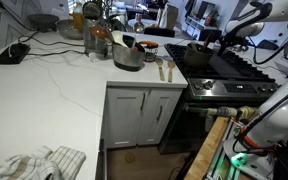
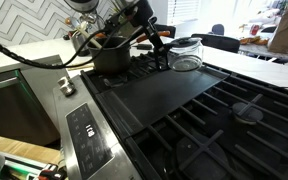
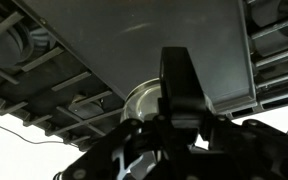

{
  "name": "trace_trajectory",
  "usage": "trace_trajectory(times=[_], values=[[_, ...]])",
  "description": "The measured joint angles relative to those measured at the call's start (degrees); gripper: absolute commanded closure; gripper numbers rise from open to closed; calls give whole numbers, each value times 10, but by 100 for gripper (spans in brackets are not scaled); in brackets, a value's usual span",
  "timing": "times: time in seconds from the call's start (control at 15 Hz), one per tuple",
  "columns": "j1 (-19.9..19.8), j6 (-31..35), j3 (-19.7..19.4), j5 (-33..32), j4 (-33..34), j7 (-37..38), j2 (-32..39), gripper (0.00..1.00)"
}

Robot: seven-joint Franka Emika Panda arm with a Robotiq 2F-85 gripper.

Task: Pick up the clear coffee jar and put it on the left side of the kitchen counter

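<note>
The clear coffee jar (image 2: 187, 55), a glass carafe, is at the far end of the black stove top (image 2: 174, 100), next to a dark pot (image 2: 109, 57). My gripper (image 2: 161, 55) is at the jar's left side, with its fingers close together where the black handle is. In the wrist view the fingers (image 3: 184, 95) show as one dark block, and the jar's round body (image 3: 142, 102) is just beside them. I cannot tell whether the jar is lifted. The white kitchen counter (image 1: 54, 90) spreads out to the left of the stove. In an exterior view my gripper (image 1: 227, 42) is above the stove, and the jar is not clear to see there.
The counter holds a round steel pot (image 1: 127, 57), an amber-filled jar (image 1: 77, 17), other kitchen items at the back, a black device with a cable (image 1: 12, 53) and a crumpled cloth (image 1: 34, 163) at the front. The dark pot (image 1: 197, 52) stands on the stove grates (image 1: 229, 70).
</note>
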Motion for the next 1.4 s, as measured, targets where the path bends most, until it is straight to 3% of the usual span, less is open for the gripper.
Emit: trace_trajectory(times=[0.4,0.67,1.13,1.2,1.4], values=[[-13,-38,22,-100,-106,-16,-163,93],[-36,-86,52,-104,-159,-57,-264,93],[-35,-135,73,-99,-214,-212,-407,93],[-31,-137,74,-99,-216,-236,-421,70],[-15,-137,74,-93,-216,-276,-445,70]])
